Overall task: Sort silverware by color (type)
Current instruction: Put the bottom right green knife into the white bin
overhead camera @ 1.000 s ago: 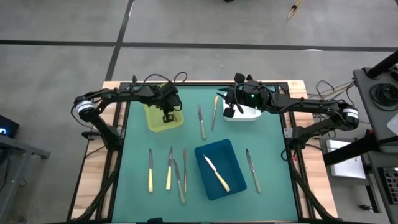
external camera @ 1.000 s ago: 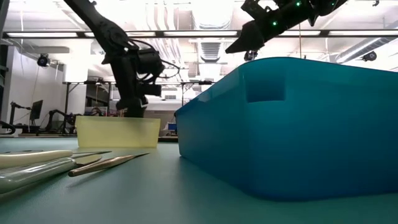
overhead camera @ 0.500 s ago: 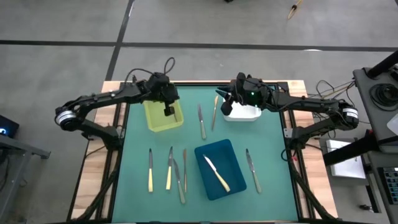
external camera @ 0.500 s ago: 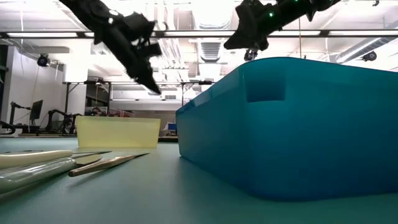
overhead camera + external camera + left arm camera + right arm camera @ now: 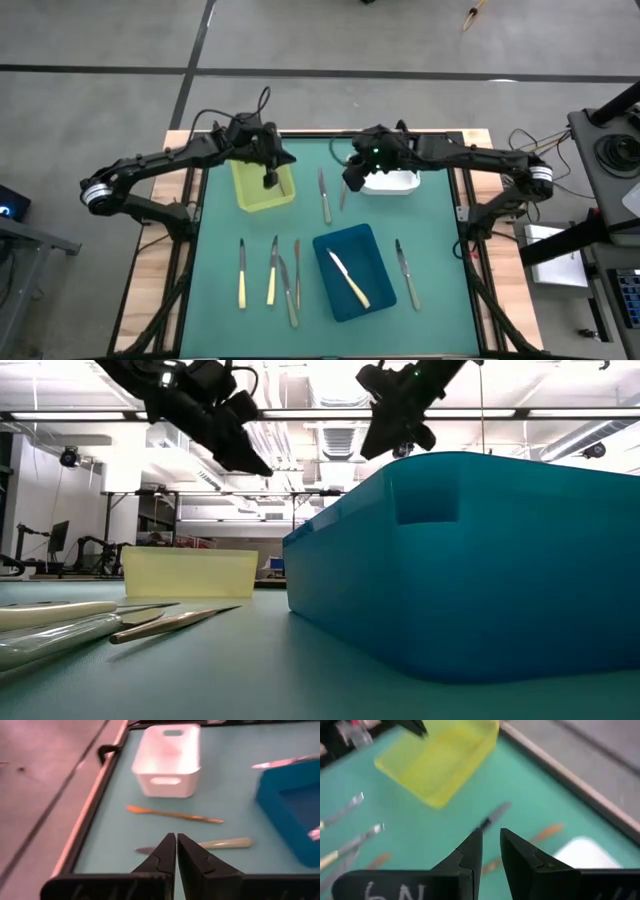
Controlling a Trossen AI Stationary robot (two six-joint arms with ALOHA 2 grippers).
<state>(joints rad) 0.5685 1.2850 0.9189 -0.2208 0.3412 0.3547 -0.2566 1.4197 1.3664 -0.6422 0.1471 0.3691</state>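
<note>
- Spreading under both arms, the green worktop (image 5: pixel 430 215) carries three trays and the scattered silverware.
- Blue tray (image 5: pixel 352 271), nearest the front, holds one cream-handled knife (image 5: pixel 349 279).
- Yellow tray (image 5: pixel 262 186) lies at rear left, white tray (image 5: pixel 390 181) at rear right.
- Left hand (image 5: pixel 268 180) hangs over the yellow tray, fingers pressed together, holding nothing.
- Right hand (image 5: pixel 351 184) hangs beside the white tray, fingers slightly parted, empty.
- Two utensils (image 5: pixel 324 196) lie between the rear trays; four more (image 5: pixel 272 271) lie left of the blue tray; one knife (image 5: pixel 405 273) lies right of it.

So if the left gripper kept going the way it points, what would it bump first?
Probably the cream-handled knife lying just ahead of the left gripper, then the thin gold utensil; depth is hard to judge.
</note>
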